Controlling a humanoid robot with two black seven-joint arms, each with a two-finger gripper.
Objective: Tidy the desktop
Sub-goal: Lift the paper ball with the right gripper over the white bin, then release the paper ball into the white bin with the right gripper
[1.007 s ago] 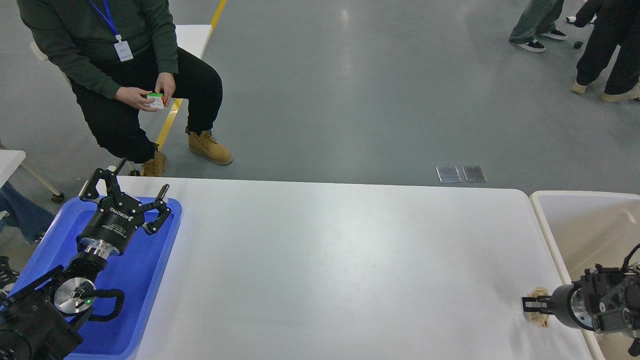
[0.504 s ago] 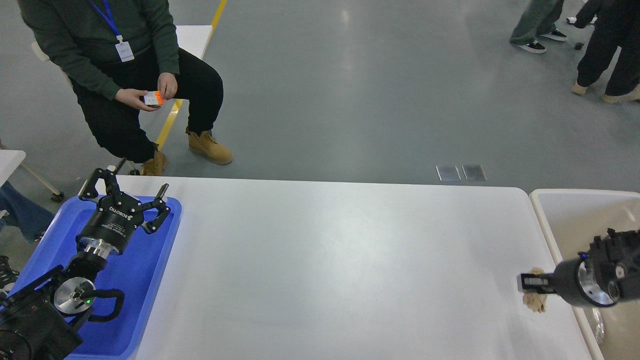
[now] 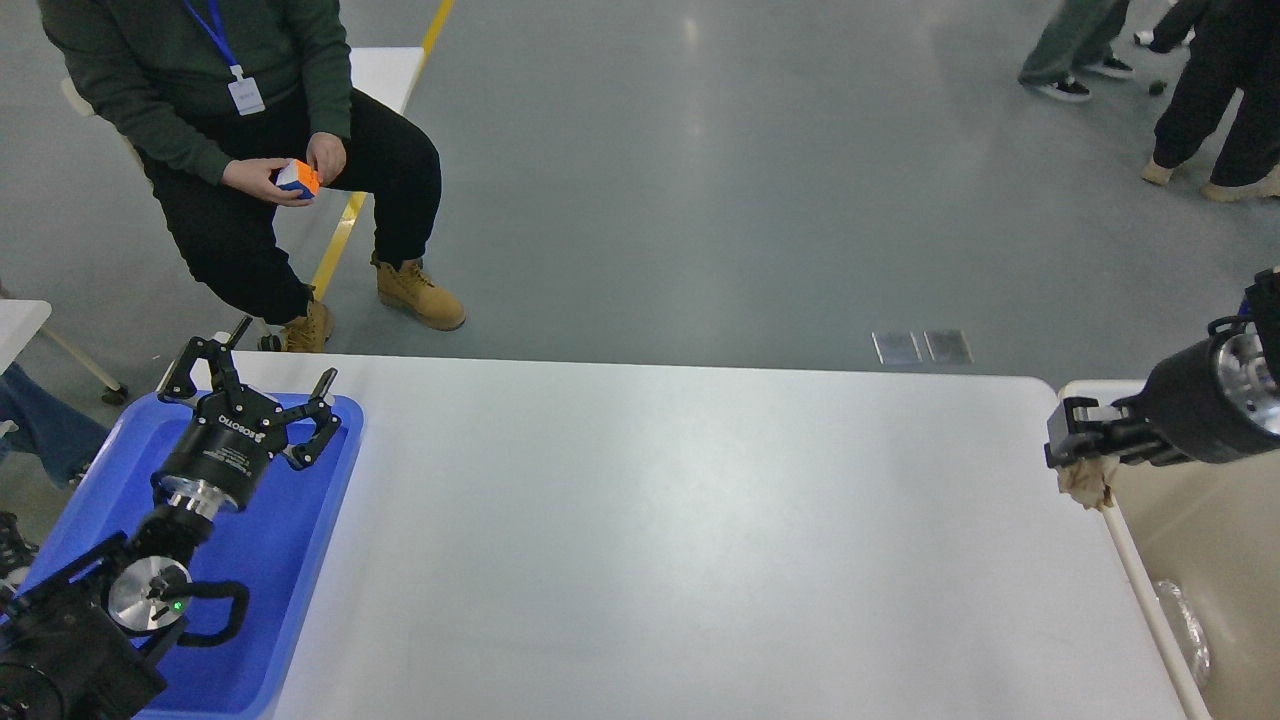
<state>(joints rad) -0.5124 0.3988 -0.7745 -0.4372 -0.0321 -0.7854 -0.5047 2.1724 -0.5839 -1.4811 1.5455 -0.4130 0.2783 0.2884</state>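
Item, my right jaws (image 3: 1068,443), at the right edge of the frame: pressed together on a small crumpled tan wad (image 3: 1087,484), which hangs below them over the near-left rim of the beige bin (image 3: 1140,585). Item, my left jaws (image 3: 255,390), at the lower left of the frame: spread wide, holding nothing, poised above the blue tray (image 3: 285,560). Item, the blue tray: sits on the left end of the counter (image 3: 680,540), its surface bare where visible. Item, the counter: white, round-cornered, filling the lower middle of the frame from the tray to the bin; this is the desktop of the task. Item, the beige bin: just beside the counter's right end, something clear and crinkled lying low inside it. Item, upper left of the frame: a seated person (image 3: 250,130) in a dark green top, holding a coloured puzzle cube (image 3: 297,178) in both hands.
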